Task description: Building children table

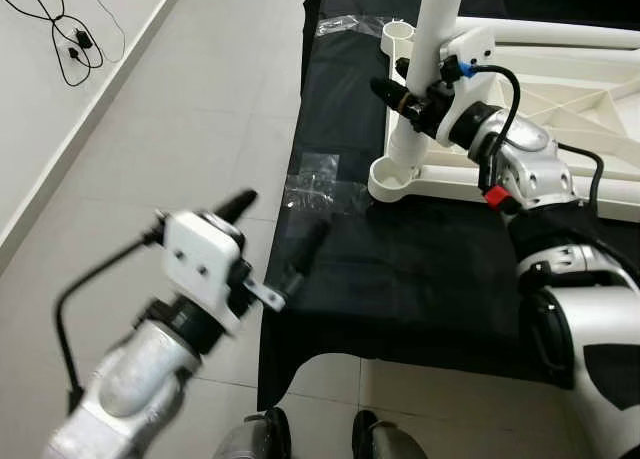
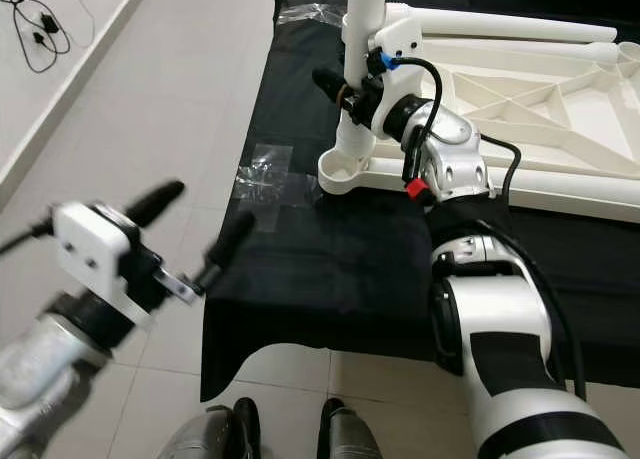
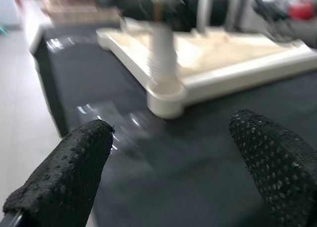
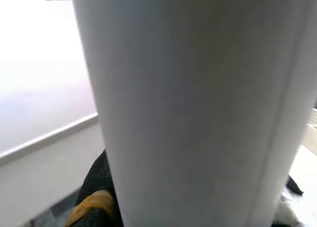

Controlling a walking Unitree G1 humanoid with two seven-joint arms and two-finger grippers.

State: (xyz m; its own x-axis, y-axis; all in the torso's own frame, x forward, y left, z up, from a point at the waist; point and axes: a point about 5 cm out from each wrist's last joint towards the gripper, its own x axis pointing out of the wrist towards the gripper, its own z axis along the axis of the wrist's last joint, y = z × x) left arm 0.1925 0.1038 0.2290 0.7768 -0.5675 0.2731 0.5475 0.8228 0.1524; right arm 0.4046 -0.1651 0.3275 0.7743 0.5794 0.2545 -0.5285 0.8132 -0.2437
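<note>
- Left eye view: the right gripper (image 1: pixel 412 97) is clamping a white table leg (image 1: pixel 432 39), which is standing upright in the near corner socket (image 1: pixel 398 179) of the upturned white tabletop (image 1: pixel 540 109) lying on the black cloth (image 1: pixel 400 269). By my reading, the step in hand is seating this leg. The left gripper (image 1: pixel 275 234) is hovering over the cloth's near edge, fingers spread, holding nothing.
- Right eye view: the same leg is rising out of the socket at the tabletop's corner, with the right arm reaching across it. A second leg (image 2: pixel 520 24) is lying along the far rim.
- Left wrist view: the two black fingertips (image 3: pixel 74 162) are standing well apart, pointing toward the socketed corner.
- Right wrist view: the leg's white shaft is sitting right up against the camera.
- Next, the leg probably needs pressing or twisting fully home, with the left gripper steadying the tabletop near the socket.
</note>
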